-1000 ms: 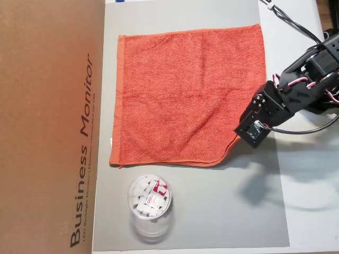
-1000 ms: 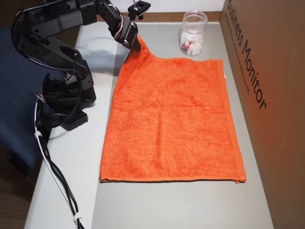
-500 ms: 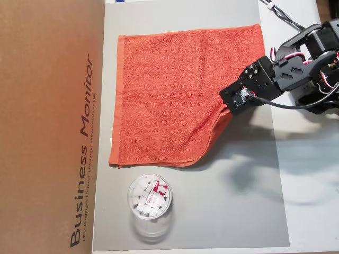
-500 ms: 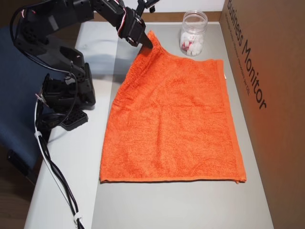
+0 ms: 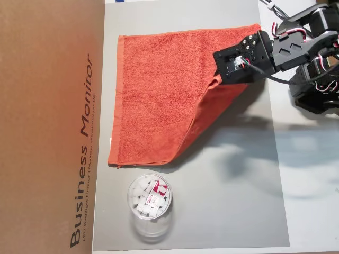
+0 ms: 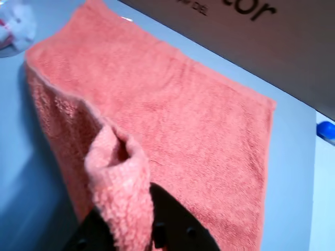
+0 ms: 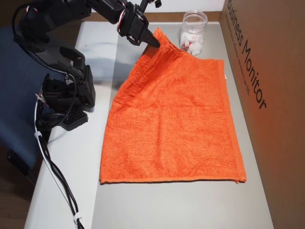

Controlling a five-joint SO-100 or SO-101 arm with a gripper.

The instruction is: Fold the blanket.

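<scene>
The blanket is spread over a grey mat on the bench, with one corner lifted clear of the mat. That corner is clamped between the two dark fingers of the tool, which are closed onto a bunched fold of terry cloth; in the wrist view the pinched cloth is seen rising between the fingers at the bottom of the frame. In an overhead view the tool is seen held above the right part of the blanket, near the far edge, and the lifted corner is drawn inward so that a slanting fold line runs from the tool down towards the near left corner. The underside of the raised flap is shown in a darker shade below that line. The remaining three corners lie flat on the mat.

A clear plastic cup filled with white pieces is standing on the mat just beyond the blanket's edge, apart from it. A brown cardboard box printed with "Business Monitor" is set along one side of the mat, just beside the blanket's hemmed edge. In an overhead view the arm's black base is seen on the bench to the left of the mat, with a cable trailing from it towards the near edge.
</scene>
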